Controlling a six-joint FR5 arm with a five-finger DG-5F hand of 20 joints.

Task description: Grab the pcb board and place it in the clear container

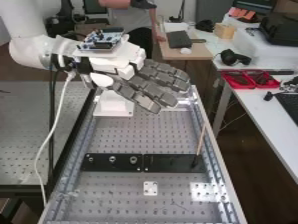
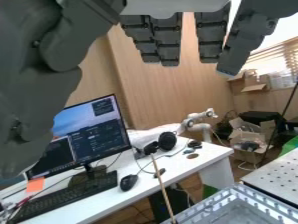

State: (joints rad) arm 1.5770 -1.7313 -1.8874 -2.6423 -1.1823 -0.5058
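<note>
While the hand [image 1: 156,82] hangs above the far part of the bench [image 1: 120,135], upper centre in the high view, you have its fingers extended, open and holding nothing. You see a blue board [image 1: 101,40] at upper left, atop the wrist end, behind the fingers; you cannot tell whether it is the task's pcb. Lower right of the hand, a thin stick [image 1: 201,137] rises, slightly tilted, from the black strip [image 1: 174,162], apart from the fingers.

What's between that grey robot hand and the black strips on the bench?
In the high view, the perforated bench top lies between the hand and the black strips, with a thin stick rising at one side.
</note>
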